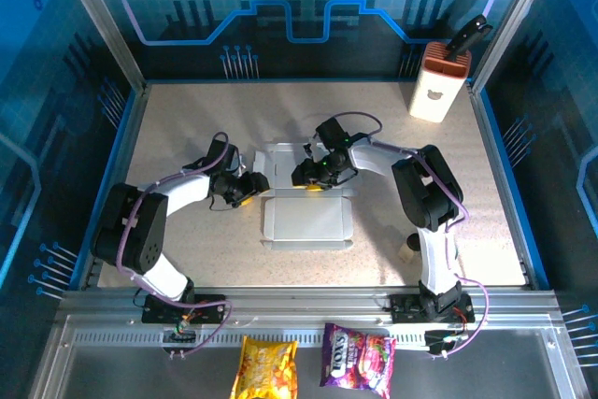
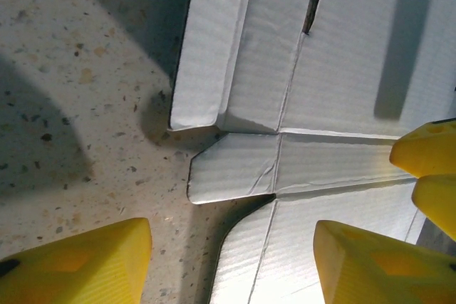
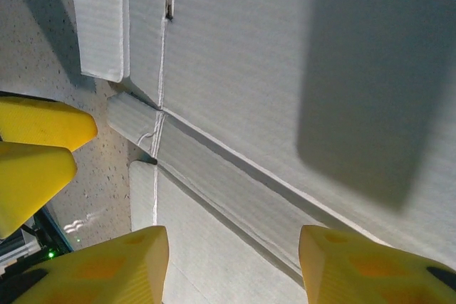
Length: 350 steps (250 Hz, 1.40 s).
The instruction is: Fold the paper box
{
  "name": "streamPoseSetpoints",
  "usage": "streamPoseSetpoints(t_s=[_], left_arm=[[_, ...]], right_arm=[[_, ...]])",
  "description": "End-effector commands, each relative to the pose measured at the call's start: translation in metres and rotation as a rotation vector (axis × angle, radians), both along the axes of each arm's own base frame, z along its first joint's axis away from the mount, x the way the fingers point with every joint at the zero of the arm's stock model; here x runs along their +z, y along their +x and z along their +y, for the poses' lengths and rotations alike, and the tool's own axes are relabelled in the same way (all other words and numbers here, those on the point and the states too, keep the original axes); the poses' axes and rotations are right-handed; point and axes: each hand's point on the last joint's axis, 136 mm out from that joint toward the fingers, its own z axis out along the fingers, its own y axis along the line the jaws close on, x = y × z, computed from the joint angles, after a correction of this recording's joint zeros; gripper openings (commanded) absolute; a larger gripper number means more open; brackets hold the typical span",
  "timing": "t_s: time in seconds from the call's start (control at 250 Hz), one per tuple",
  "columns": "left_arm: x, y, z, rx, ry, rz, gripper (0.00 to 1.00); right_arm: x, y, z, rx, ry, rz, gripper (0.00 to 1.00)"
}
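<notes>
Paper box (image 1: 306, 221) laid open on table (image 1: 187, 119), left gripper (image 1: 245, 191) and right gripper (image 1: 313, 178) held at its crease, jaws spread.

**Overhead view:** Light is bright and even, from above. The table (image 1: 187, 119) is well exposed. The paper box (image 1: 308, 217) reads near white, with its creases still legible. Shadows under the arms (image 1: 177, 192) are short and soft. The blue panels (image 1: 280, 7) behind are dimmer. The frame posts (image 1: 98, 21) lean outward towards the edges.

**Left wrist view:** Table speckle and paper box (image 2: 335, 69) creases are sharp. Broad soft shadows cross the table at upper left, and a narrow one falls on the cardboard at right. The left claw (image 2: 231, 268) sits close, its yellow fingers (image 2: 78, 265) blurred.

**Right wrist view:** A large soft-edged shadow darkens the paper box (image 3: 235, 69) at right. The right claw (image 3: 235, 268) is out of focus.
</notes>
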Motion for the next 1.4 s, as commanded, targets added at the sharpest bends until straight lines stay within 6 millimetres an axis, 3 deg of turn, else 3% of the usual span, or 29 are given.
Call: streamPoseSetpoints(t_s=[0.0,0.663,1.027,1.395], left_arm=[[0.004,0.008,-0.003,-0.001,-0.032,-0.005,0.62],[-0.002,0.018,-0.005,-0.006,-0.022,0.001,0.58],[-0.003,0.024,-0.010,-0.004,-0.055,0.004,0.55],[0.018,0.020,-0.014,0.003,-0.105,-0.029,0.39]], right_arm=[[0.013,-0.013,0.005,0.026,0.016,0.009,0.53],[-0.042,-0.026,-0.011,0.011,-0.065,0.093,0.47],[-0.040,-0.026,-0.013,0.008,-0.067,0.086,0.47],[-0.036,-0.025,-0.013,0.007,-0.065,0.076,0.47]])
